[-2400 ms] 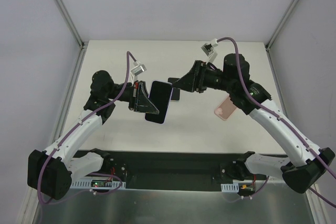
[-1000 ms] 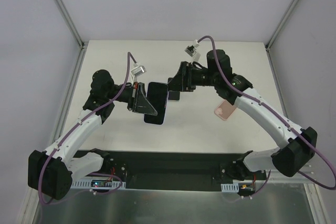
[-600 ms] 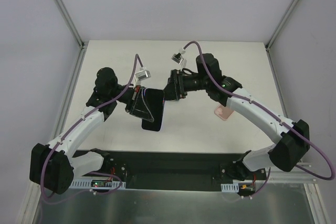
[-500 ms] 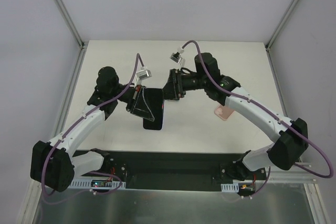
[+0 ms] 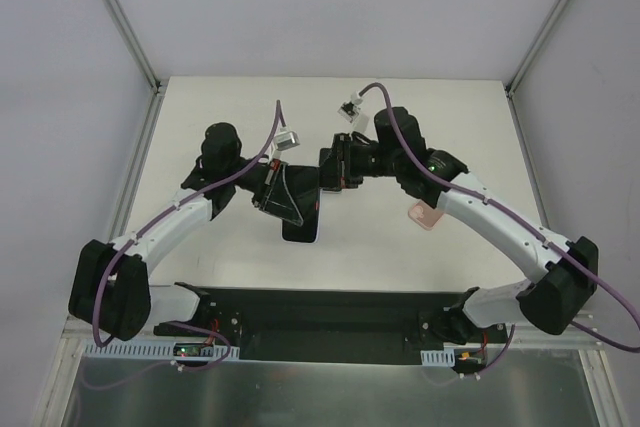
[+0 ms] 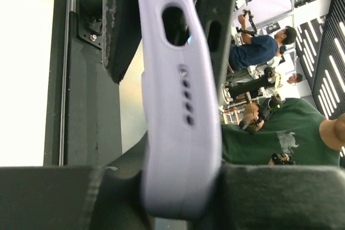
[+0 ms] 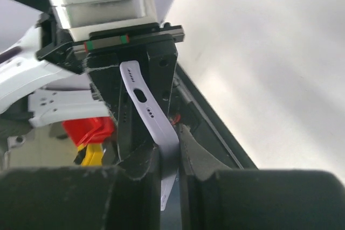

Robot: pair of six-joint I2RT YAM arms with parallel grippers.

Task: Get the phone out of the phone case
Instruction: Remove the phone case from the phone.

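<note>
**Both grippers clamped on the phone case, held clear of the table**

Top view: you see the phone (image 5: 302,217), dark face up, held in the air between the two arms above the table (image 5: 450,127). It is still seated in the lavender phone case (image 6: 180,106). The left gripper (image 5: 283,193) grips it from the left. The left wrist view shows that gripper's jaws closed tight on the case's edge, with the port holes in the rim facing the camera. The right gripper (image 5: 331,169) meets the case at its far right corner. In the right wrist view its jaws are pinched onto the thin lavender rim (image 7: 161,149), with the left gripper's body directly behind.

Compare one second ago: the right jaws stood apart at that corner and have since closed on the rim. The left arm has shifted slightly toward the centre, and the phone keeps about the same slight tilt in the top view. A pink flat object (image 5: 427,215) lies on the table beneath the right arm, unmoved.
</note>
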